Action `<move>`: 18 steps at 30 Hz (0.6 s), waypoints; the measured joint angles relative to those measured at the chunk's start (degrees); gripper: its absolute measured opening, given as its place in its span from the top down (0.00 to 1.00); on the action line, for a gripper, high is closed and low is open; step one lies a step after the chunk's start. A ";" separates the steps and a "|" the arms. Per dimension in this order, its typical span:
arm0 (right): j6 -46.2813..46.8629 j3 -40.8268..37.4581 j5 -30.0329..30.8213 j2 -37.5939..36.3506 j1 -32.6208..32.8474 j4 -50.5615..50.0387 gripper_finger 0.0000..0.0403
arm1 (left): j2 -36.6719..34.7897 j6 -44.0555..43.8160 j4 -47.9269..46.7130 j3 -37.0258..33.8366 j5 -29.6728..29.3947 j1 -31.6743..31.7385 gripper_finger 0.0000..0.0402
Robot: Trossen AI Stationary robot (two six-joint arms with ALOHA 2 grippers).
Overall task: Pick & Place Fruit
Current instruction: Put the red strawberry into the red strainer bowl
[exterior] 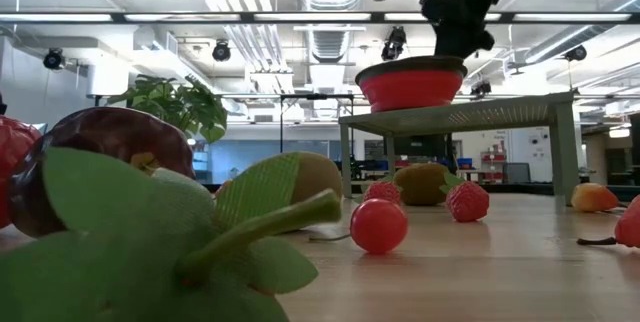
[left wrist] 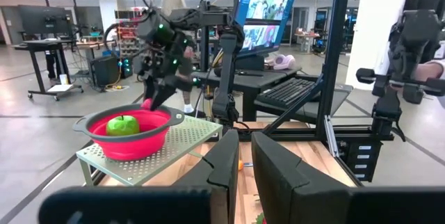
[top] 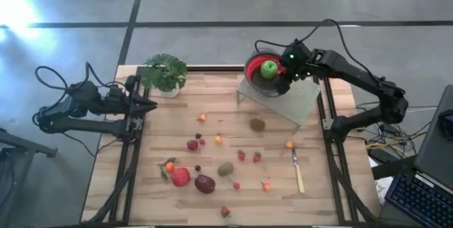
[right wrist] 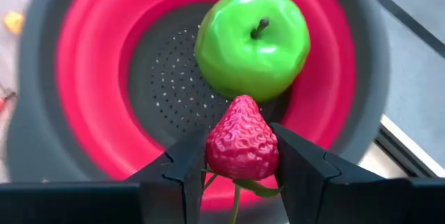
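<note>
A red colander (top: 256,72) stands on a perforated metal stand (top: 297,104) at the table's far right, with a green apple (right wrist: 252,43) inside it. My right gripper (right wrist: 242,165) hovers over the colander (right wrist: 90,85), shut on a strawberry (right wrist: 242,147). On the wood lie a red apple (top: 180,177), a maroon plum (top: 204,183), two kiwis (top: 257,124) (top: 225,168), strawberries (top: 241,156) and small orange pieces (top: 219,139). My left gripper (top: 147,105) waits shut at the table's left edge. My right gripper pinches the strawberry by its two sides (right wrist: 212,151) between both fingers (right wrist: 188,172). It comes from above, pointing down into the colander. The berry is lifted clear over the bowl beside the green apple, pointed end down and green leaf end (right wrist: 243,186) toward the wrist.
A leafy potted plant (top: 164,73) stands at the far left corner near my left arm. A pale-handled knife (top: 297,171) lies on the right side of the table. Black rails run along both side edges. A person stands in the room behind.
</note>
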 joint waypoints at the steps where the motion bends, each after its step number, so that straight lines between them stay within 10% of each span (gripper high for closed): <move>1: -0.34 0.04 0.02 0.73 -0.01 -0.07 0.65 | 0.00 0.02 0.00 0.01 0.00 0.01 0.88; 18: -2.30 3.99 0.26 5.53 -1.06 -3.20 0.46 | 0.00 0.00 -0.01 0.02 0.00 0.00 0.88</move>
